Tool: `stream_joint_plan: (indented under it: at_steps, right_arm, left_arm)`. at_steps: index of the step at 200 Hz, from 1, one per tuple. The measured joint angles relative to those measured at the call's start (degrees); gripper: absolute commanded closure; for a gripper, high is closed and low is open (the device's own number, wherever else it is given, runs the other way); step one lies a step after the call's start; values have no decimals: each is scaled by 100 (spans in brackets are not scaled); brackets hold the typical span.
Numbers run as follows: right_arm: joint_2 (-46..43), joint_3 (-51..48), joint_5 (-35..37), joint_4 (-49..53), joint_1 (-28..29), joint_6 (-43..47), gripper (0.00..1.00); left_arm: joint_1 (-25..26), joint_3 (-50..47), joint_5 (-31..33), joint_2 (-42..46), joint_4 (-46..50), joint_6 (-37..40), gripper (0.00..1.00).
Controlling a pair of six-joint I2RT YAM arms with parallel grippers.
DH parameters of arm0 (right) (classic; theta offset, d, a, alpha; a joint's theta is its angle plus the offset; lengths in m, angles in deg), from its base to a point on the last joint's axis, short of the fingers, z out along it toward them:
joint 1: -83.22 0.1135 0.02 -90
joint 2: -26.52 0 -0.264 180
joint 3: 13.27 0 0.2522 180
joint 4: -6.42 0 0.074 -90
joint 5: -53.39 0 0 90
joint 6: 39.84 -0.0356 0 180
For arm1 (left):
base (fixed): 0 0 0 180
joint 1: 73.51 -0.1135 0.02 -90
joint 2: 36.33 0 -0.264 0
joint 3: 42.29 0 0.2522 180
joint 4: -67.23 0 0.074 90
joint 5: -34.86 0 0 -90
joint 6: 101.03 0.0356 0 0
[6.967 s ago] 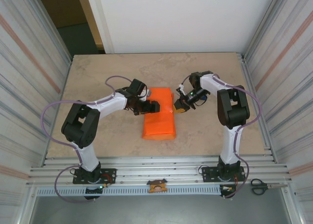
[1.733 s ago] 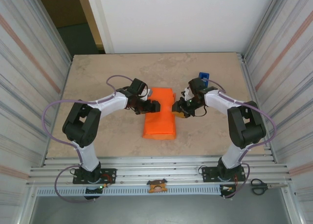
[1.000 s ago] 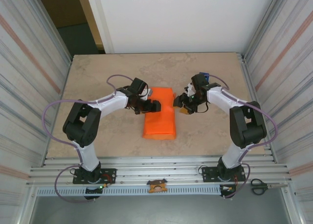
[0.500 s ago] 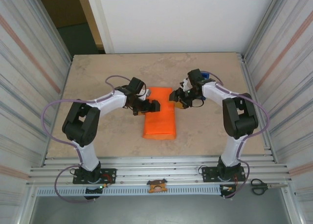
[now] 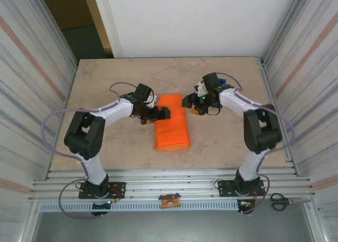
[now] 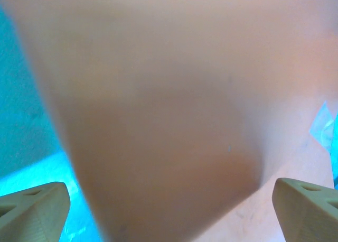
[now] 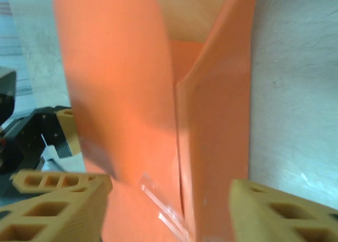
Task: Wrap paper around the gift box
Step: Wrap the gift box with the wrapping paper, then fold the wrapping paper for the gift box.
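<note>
Paper [image 5: 171,120] folded round, seam looks taped, ends left to close
Left gripper [image 5: 162,113] and right gripper [image 5: 189,102] flank it, fingers spread apart on both

I'm watching top camera looking down from high behind rig across table [image 5: 105,83]. Wrist cameras sitting very close, both facing paper [image 5: 171,123] from opposite sides.

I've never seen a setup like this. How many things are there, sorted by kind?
Robot arms: 2, the left arm and the right arm
Orange paper: 1
Blue tape dispenser: 1
Scissors: 1
Small brown object on the front rail: 1
Total: 6
</note>
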Motion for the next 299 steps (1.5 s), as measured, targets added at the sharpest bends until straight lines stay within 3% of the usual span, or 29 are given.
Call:
stream_joint_plan:
  at_steps: [11,51,78,84,111,163,196,299]
  right_arm:
    - [-715,-356,339,-74,59,118,0]
    - [-3646,-2092,1436,-1156,562,426,2]
    - [-4522,-3152,2041,-1574,518,168,2]
    - [-4546,-3307,2050,-1615,472,133,0]
    - [-4400,-3707,1930,-1648,387,146,10]
    - [-3517,-3801,1576,-2162,1115,560,23]
    - [-3023,-3797,1327,-2417,1163,809,35]
    - [-2098,-3501,1093,-2542,1167,1215,51]
  left_arm:
    - [0,-210,76,269,-11,-2,1]
    - [37,-946,472,1373,-407,-46,1]
    - [116,-1486,789,1947,-791,-63,1]
    - [125,-1589,848,2046,-866,-66,1]
    - [149,-1982,1108,2378,-1193,-85,1]
    - [136,-2295,1027,2459,-1703,-111,2]
    - [136,-2028,776,2011,-1718,-146,5]
    - [33,-922,673,713,-1281,-52,15]
